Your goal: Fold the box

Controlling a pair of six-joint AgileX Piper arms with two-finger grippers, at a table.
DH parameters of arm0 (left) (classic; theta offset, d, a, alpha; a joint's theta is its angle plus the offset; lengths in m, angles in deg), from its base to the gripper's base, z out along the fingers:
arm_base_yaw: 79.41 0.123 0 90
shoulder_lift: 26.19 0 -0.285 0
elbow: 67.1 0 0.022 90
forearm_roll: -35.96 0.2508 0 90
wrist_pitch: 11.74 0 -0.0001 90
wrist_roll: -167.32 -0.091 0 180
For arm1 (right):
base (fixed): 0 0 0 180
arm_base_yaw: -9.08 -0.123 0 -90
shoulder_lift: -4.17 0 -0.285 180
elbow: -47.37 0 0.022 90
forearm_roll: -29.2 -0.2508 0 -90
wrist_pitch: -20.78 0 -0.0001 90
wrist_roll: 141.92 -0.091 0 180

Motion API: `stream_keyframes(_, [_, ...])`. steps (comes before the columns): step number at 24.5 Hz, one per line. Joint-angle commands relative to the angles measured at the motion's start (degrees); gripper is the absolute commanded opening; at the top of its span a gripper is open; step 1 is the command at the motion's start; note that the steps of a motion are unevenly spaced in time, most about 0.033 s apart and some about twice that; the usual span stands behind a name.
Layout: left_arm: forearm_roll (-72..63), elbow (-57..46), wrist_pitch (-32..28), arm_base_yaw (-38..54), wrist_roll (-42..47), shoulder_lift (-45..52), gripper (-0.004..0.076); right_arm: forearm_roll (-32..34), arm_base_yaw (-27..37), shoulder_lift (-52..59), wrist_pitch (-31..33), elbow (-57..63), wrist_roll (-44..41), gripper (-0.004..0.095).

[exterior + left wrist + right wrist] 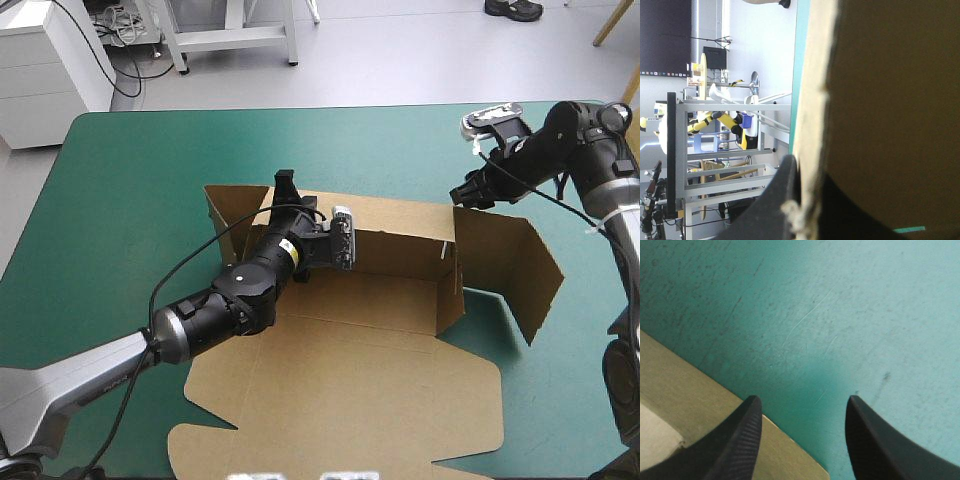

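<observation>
I have the table (130, 200) with the box (340, 390) in the middle of the cover, its far wall and right flap raised and its lid flat toward the near edge. The left gripper (807, 170) is pinched on the far wall's top edge near its left end, with the board between its fingers. The right gripper (803, 400) hangs with fingers spread over bare cover, just beyond the box's far right corner.
</observation>
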Motion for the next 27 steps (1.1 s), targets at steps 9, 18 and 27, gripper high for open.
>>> stream_keyframes(9, [1.62, 2.15, -0.31, 0.01, 0.60, 1.46, -0.0007, 0.48, 0.21, 11.83, -1.77, 10.22, 3.24, 0.0466])
stream_keyframes(18, [-1.72, 2.15, -0.58, 0.01, -1.80, 1.46, -0.0008, -9.85, 0.21, 26.96, -1.93, 28.71, 12.50, 0.0465])
stream_keyframes(27, [-5.53, 2.15, -0.17, -1.20, -3.84, 1.46, -0.0008, -16.56, 0.12, 29.58, -6.62, 33.68, 13.83, 0.0465])
